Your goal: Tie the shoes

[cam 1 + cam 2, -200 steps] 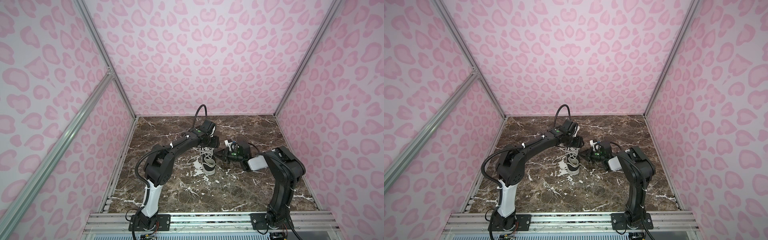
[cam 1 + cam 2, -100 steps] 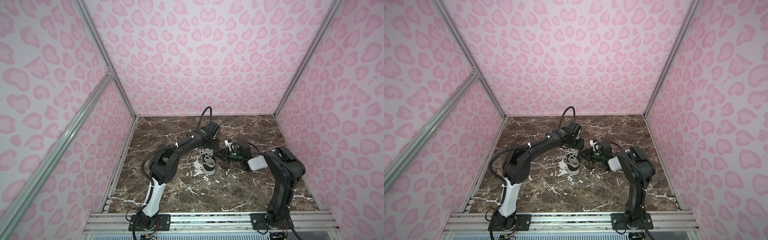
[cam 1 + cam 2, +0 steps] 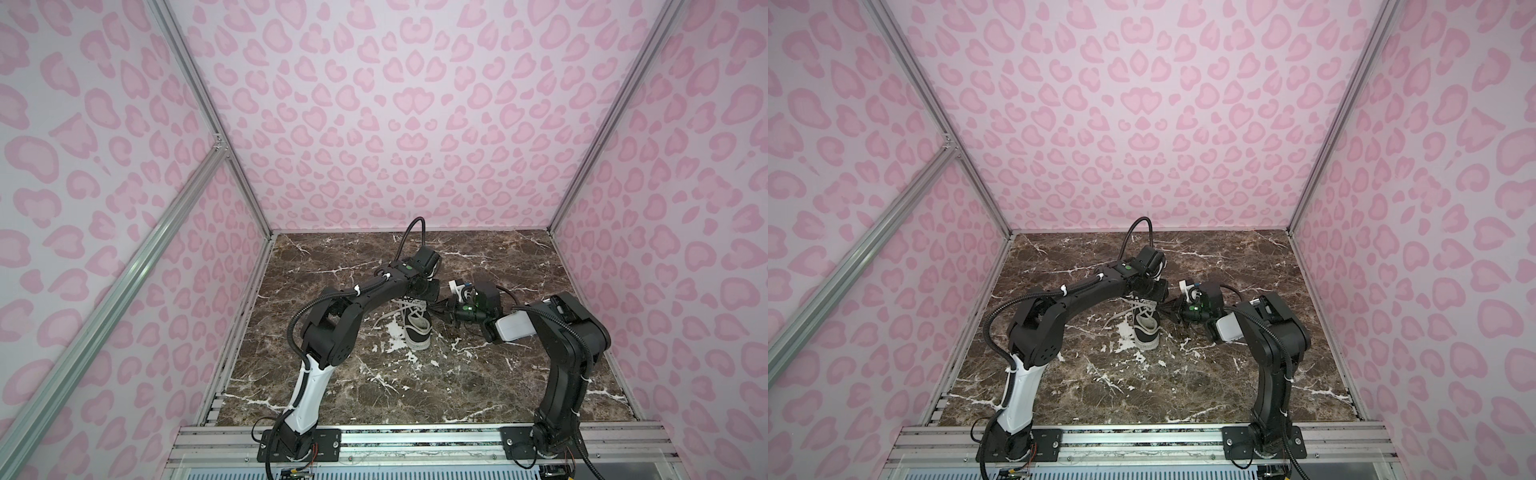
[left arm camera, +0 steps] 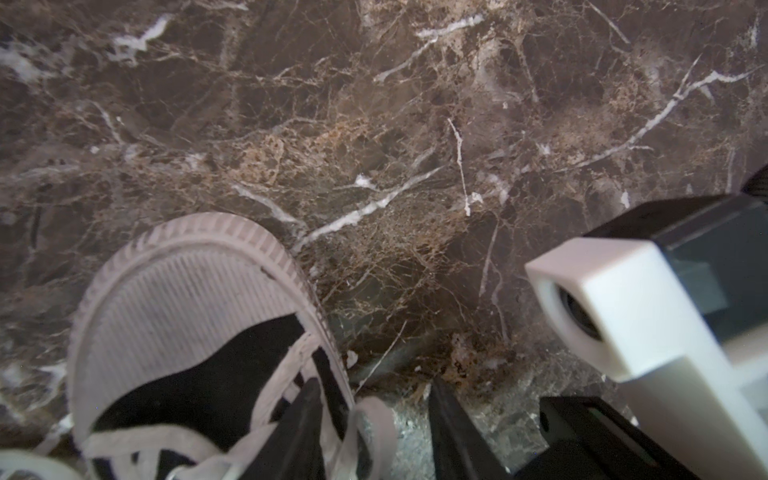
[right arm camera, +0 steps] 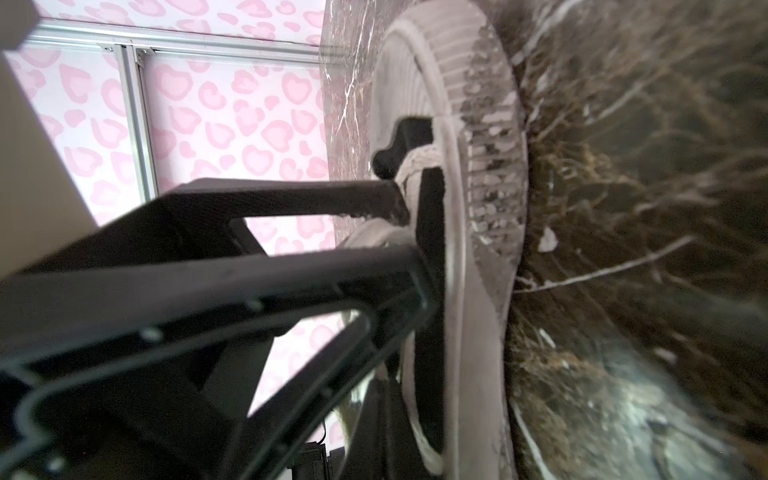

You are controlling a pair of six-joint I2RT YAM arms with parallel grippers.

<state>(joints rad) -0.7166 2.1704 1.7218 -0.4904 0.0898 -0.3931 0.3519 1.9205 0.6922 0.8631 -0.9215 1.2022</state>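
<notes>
Tying is at an early stage, judging by the laces: no bow or finished knot shows in any view.

Shoe (image 3: 417, 328): mid-table (image 3: 457, 386), sole down, toe pointing away. A loose lace end (image 3: 388, 318) trails on the marble just left of it.

Left gripper (image 4: 374, 386): over the laced part of the shoe, toward its right edge. Jaws stand apart, not clamped. One finger lies across the crossed laces and the other is off the shoe's right side. A lace loop (image 4: 374, 409) sits between them.

Right gripper (image 5: 409, 230): reaching in from the right, tips against the shoe's right flank above the sole. Jaws clenched. A pale strand sits at the tips and appears pinched there; blur keeps me from being sure how much is caught.

Step in hand, as I read it: right holds one strand taut while left lines up to take the loop.

Next move calls for:
- the left to close squarely on the loop, not on the canvas
- a clean lift, without dragging the shoe
- the right to hold its tension

Risk: the flat lace slips out, or both arms crowd each other at the right side.
</notes>
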